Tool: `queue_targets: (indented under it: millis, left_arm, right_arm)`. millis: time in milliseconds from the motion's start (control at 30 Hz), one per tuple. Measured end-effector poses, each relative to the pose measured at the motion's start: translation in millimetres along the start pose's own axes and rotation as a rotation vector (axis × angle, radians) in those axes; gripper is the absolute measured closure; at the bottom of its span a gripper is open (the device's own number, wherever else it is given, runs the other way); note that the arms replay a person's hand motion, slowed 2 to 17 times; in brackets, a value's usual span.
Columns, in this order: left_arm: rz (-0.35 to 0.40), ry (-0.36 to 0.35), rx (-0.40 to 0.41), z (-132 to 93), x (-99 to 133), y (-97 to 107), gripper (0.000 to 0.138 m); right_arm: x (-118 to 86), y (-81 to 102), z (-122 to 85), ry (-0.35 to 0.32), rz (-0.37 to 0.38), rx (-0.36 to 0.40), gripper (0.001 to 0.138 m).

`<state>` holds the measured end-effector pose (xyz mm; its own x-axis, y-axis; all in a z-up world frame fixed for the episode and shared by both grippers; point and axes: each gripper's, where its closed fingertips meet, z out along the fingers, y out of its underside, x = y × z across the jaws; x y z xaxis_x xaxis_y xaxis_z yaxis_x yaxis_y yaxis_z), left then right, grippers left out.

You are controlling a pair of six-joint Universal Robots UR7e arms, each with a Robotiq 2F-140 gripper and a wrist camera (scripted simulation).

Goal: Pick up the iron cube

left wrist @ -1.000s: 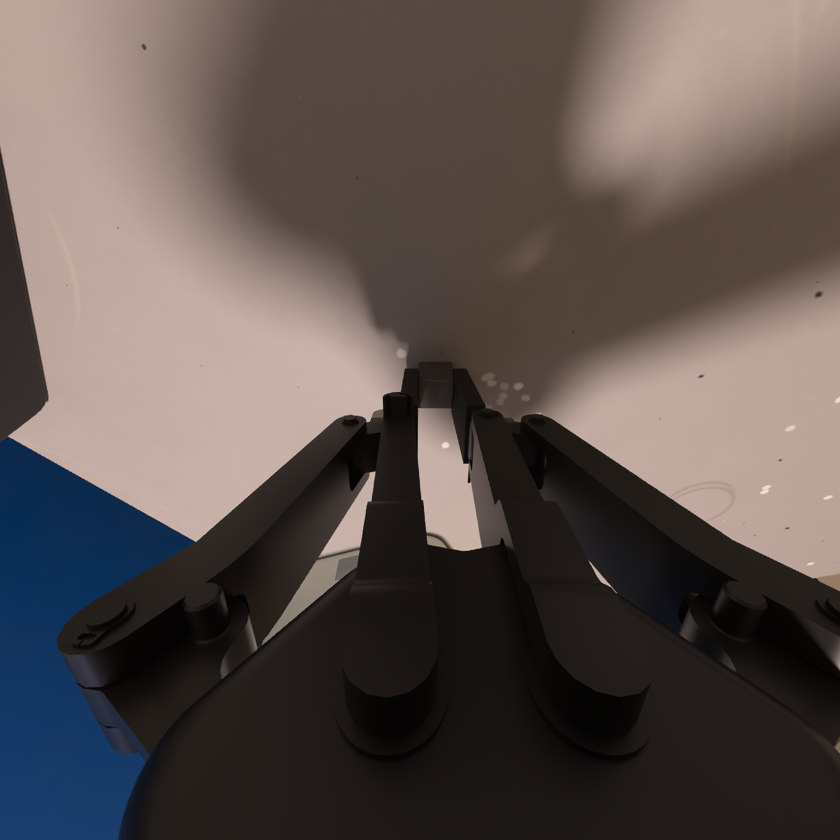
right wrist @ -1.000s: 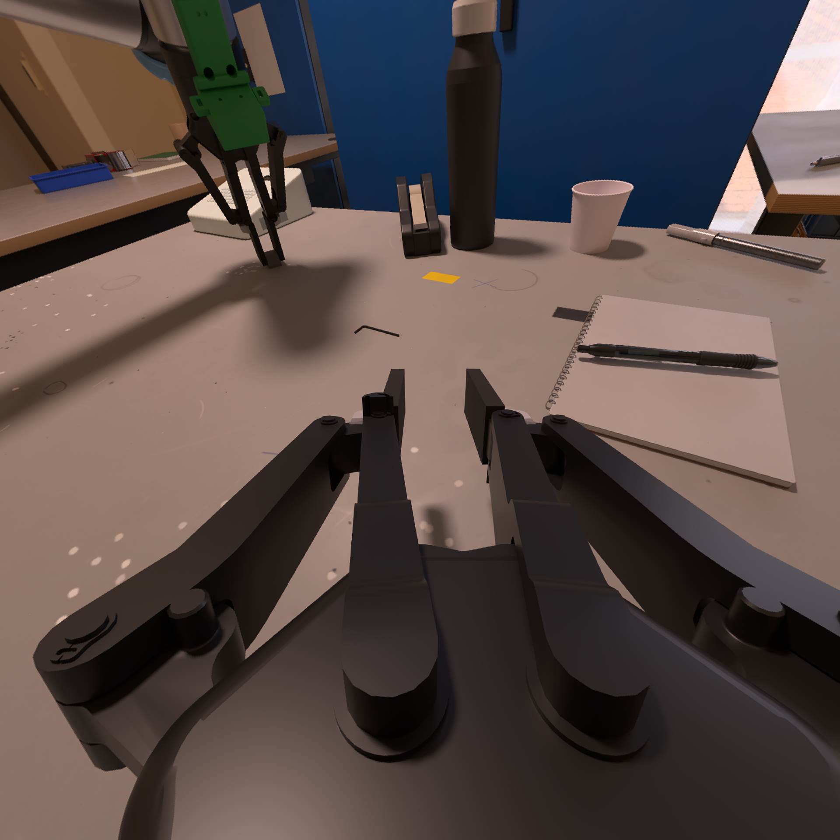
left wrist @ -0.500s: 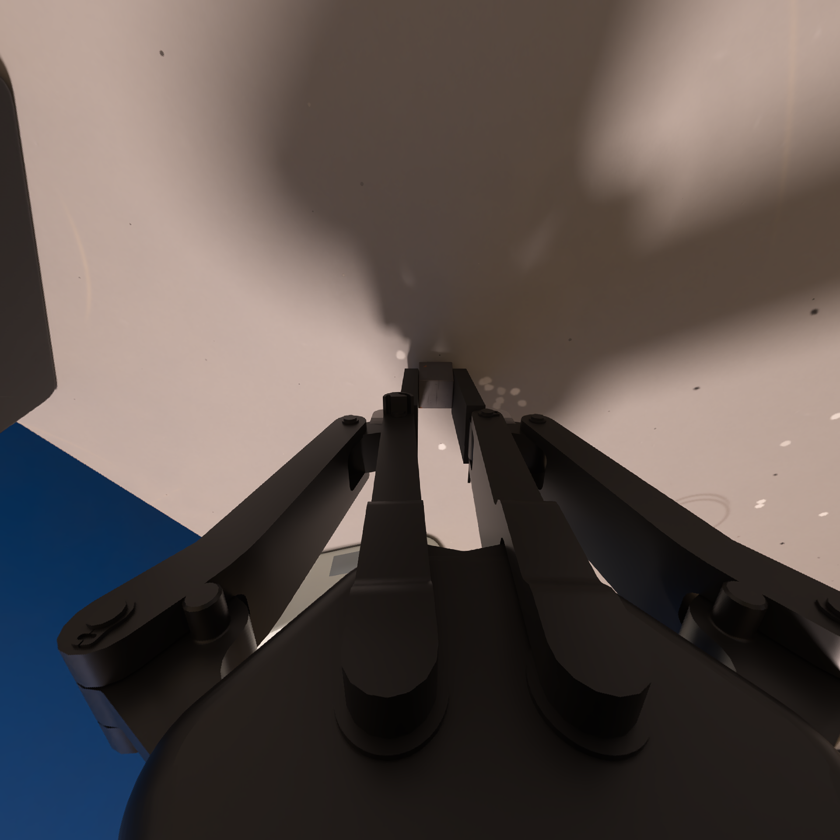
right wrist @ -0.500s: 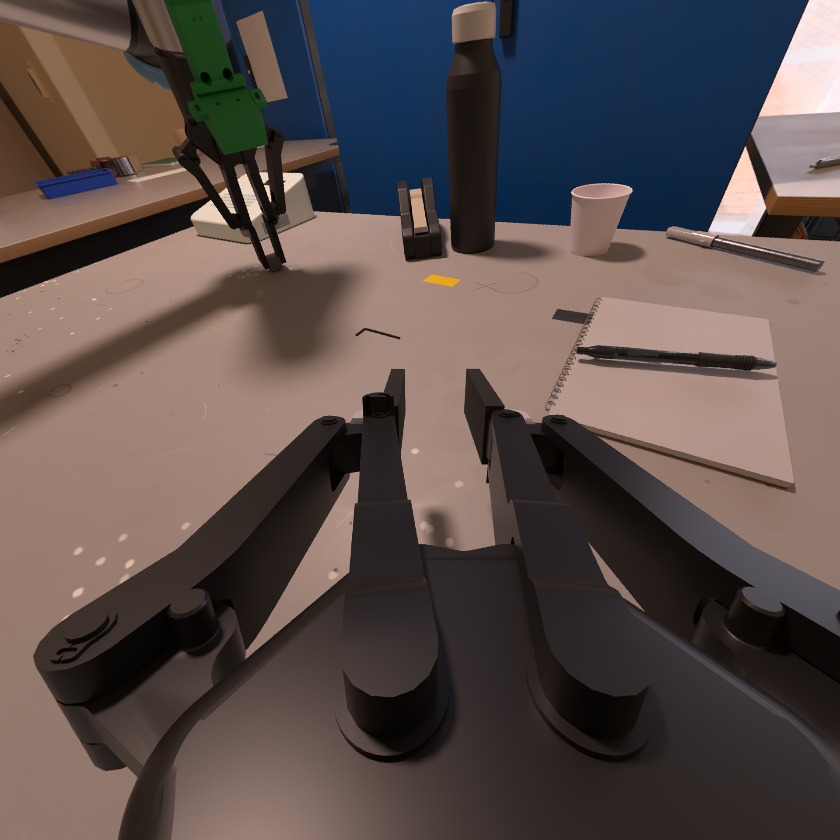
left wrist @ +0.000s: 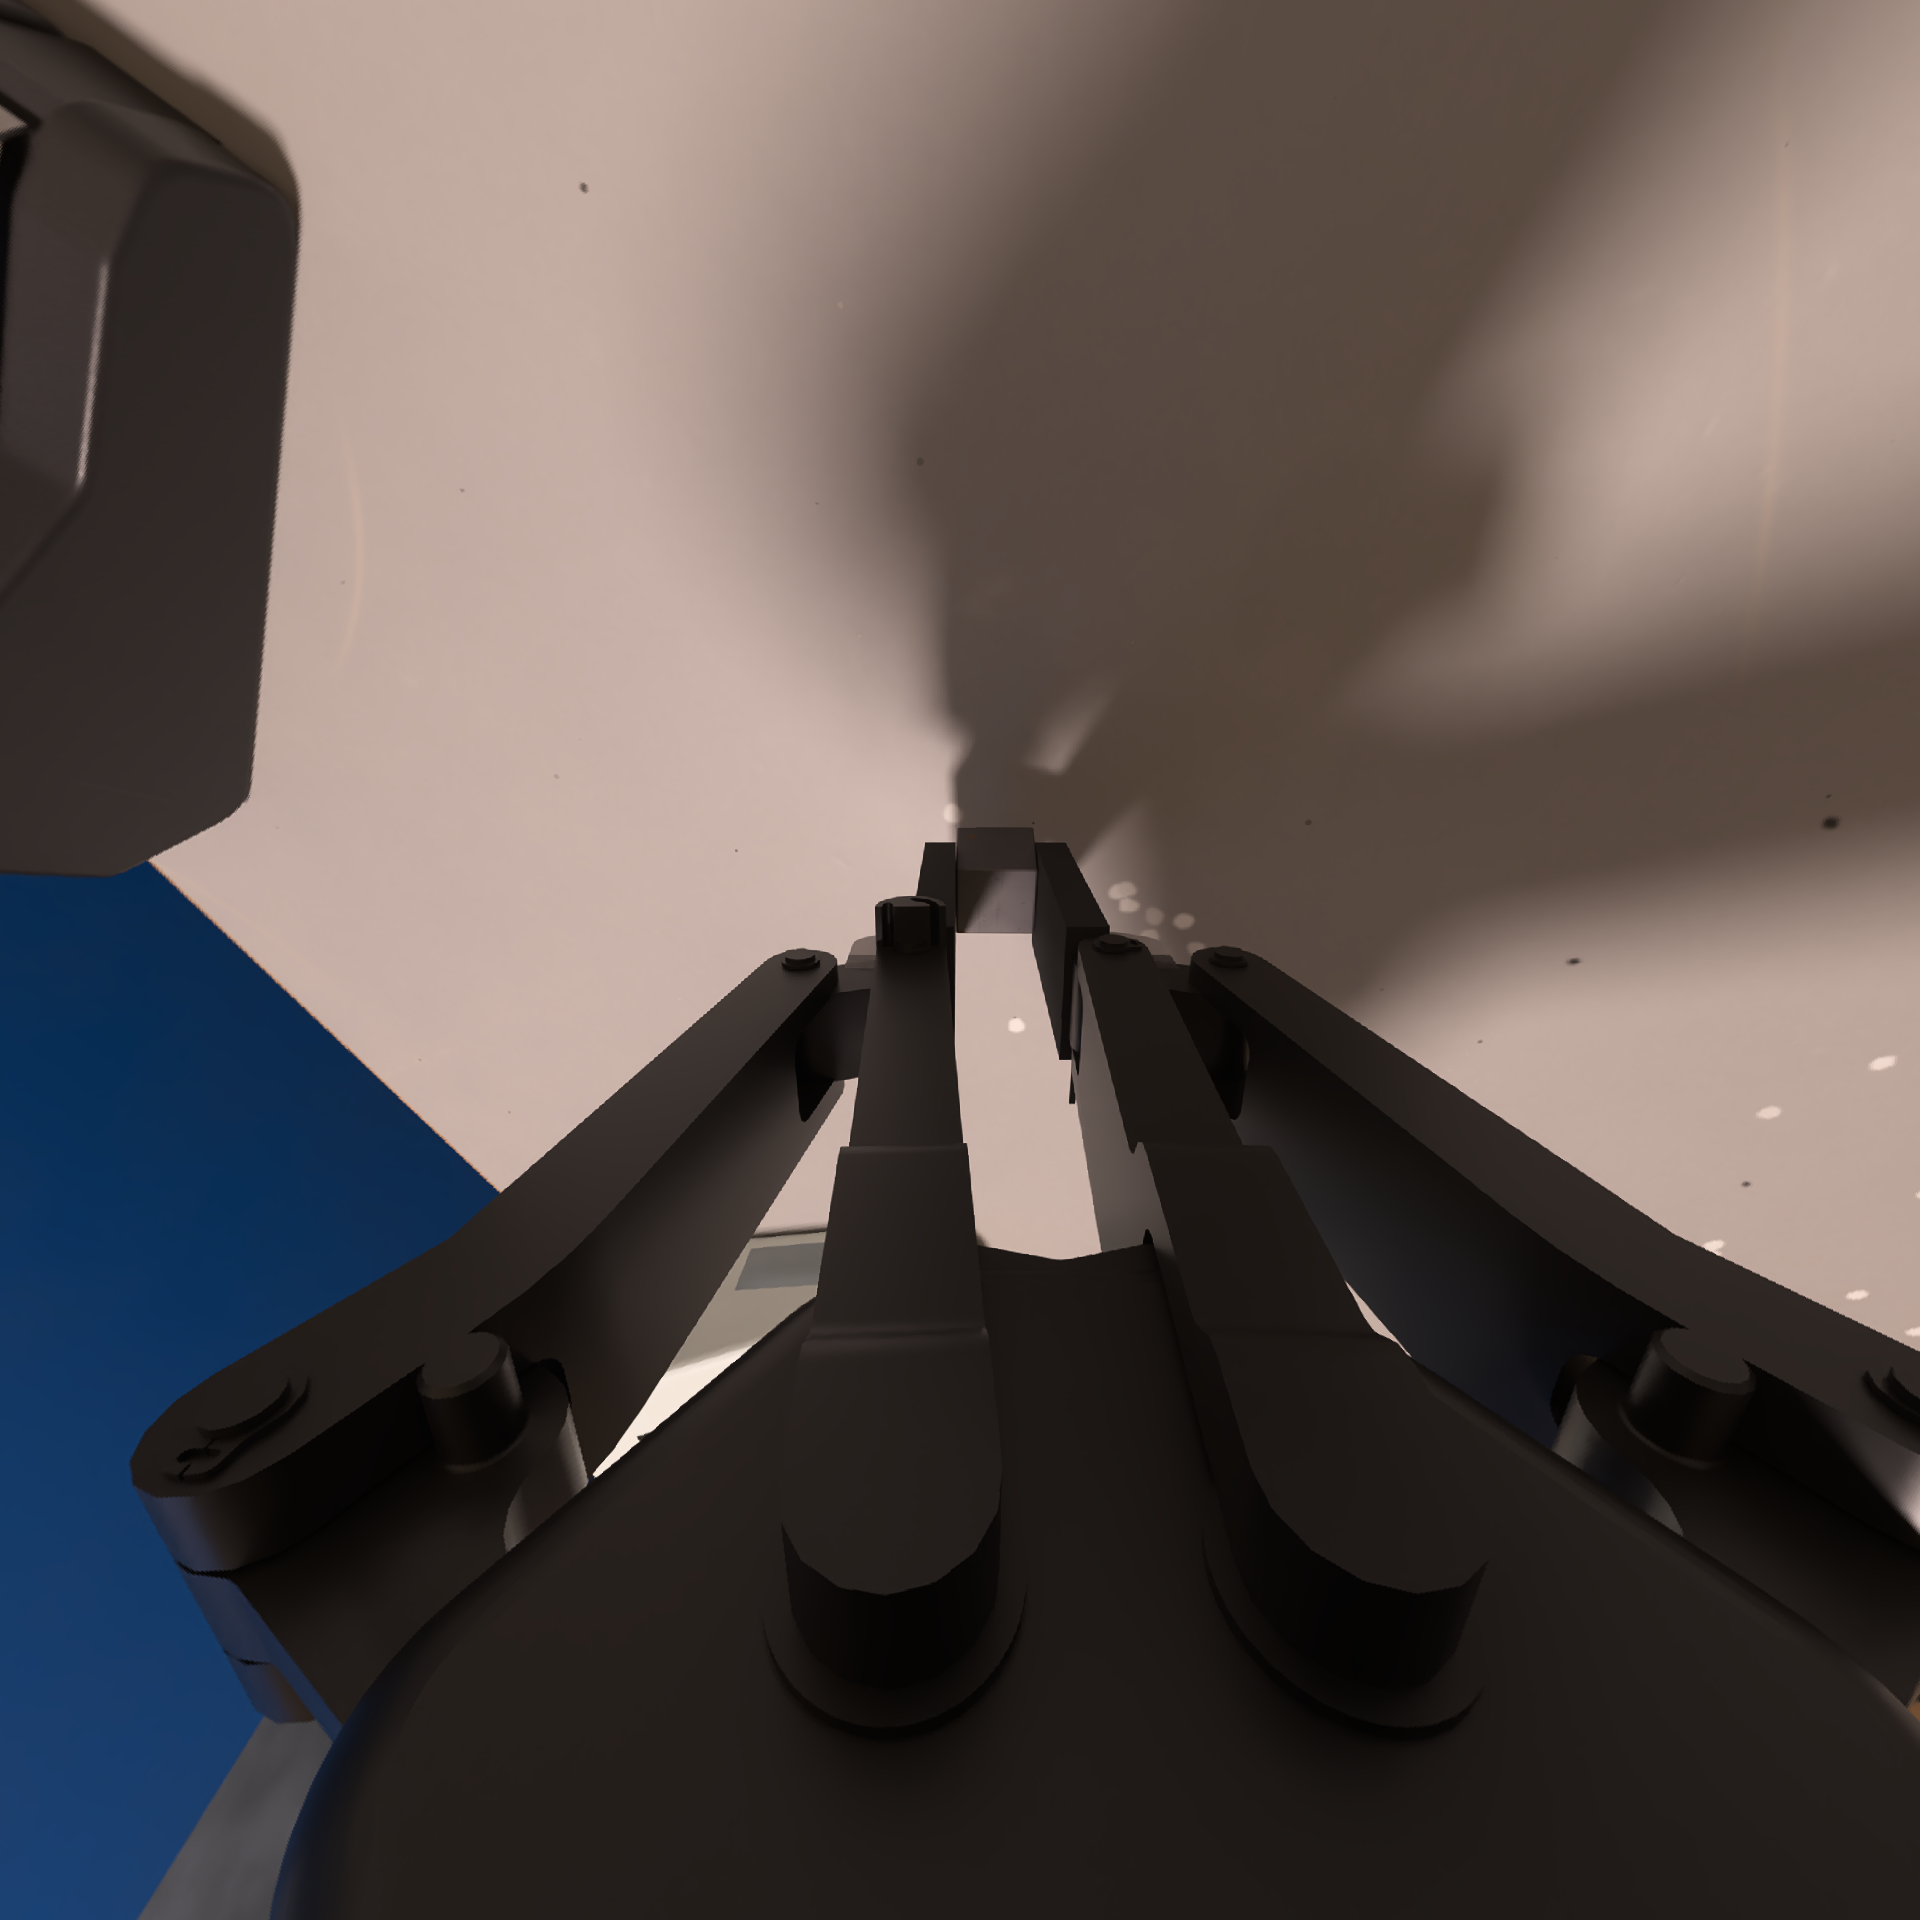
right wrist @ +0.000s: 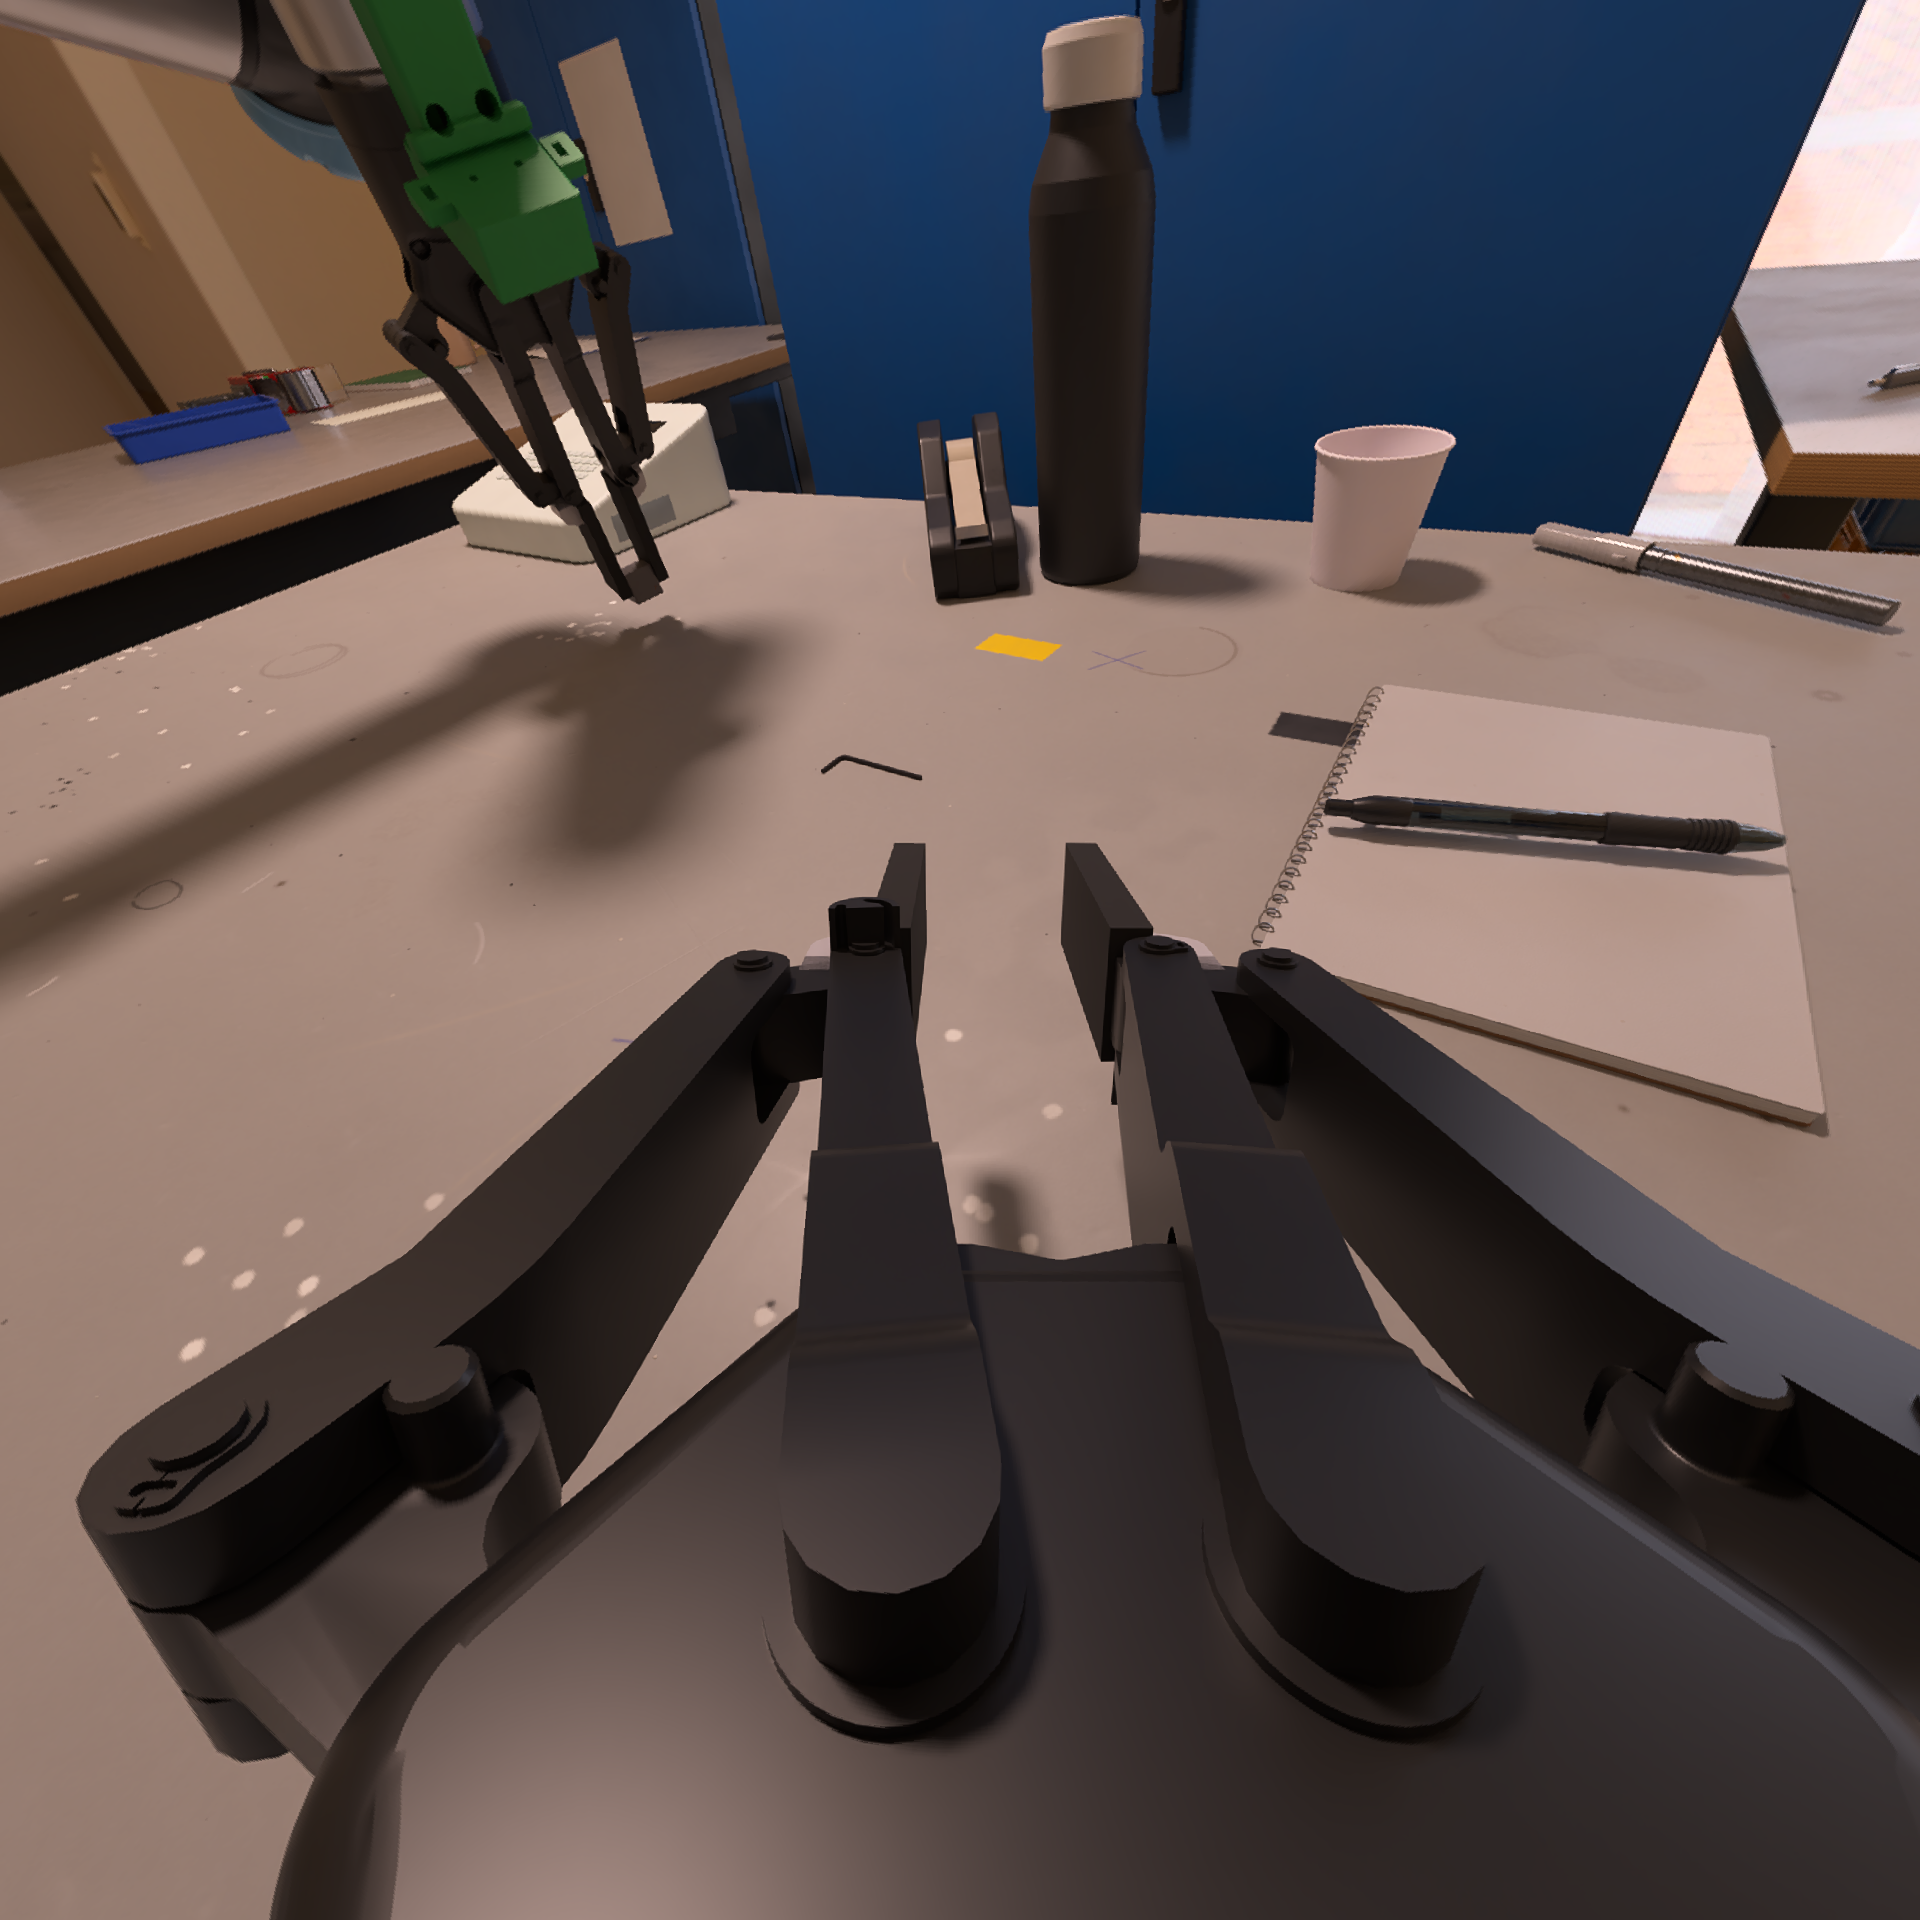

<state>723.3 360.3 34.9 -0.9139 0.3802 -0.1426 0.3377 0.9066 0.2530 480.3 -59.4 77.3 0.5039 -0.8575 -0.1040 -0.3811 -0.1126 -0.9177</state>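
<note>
The iron cube [left wrist: 995,881] is a small dark grey block held between the fingertips of my left gripper [left wrist: 995,888], which is shut on it and holds it above the beige table [left wrist: 623,520]. In the right wrist view the left gripper [right wrist: 636,582], with its green mount, hangs over the table at the far left with the cube [right wrist: 644,584] at its tips, clear of the surface and above its own shadow. My right gripper [right wrist: 992,883] is open and empty, low over the table near the front.
A white box [right wrist: 592,499] sits behind the left gripper. A black holder [right wrist: 971,509], a black bottle [right wrist: 1091,343], a paper cup [right wrist: 1371,509], a marker [right wrist: 1714,574], a hex key [right wrist: 868,769] and a notebook [right wrist: 1558,956] with a pen [right wrist: 1548,823] are on the table.
My left gripper has risen with the cube, which now hangs clear of the table. The right gripper has moved slightly.
</note>
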Motion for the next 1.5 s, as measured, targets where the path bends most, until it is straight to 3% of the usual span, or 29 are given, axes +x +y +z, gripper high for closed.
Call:
queue_targets:
  millis: [767,1500]
  left_arm:
    - [-0.271,-0.136,0.238,-54.5,-6.6,-16.4,0.118]
    - [-0.476,-0.260,0.495,-108.0,11.7,-45.8,0.118]
  right_arm:
    - [-4.2,-6.0,-2.3,-0.032,-0.015,0.014,0.104]
    - [-9.4,-11.9,-5.8,-0.079,-0.029,0.029,0.104]
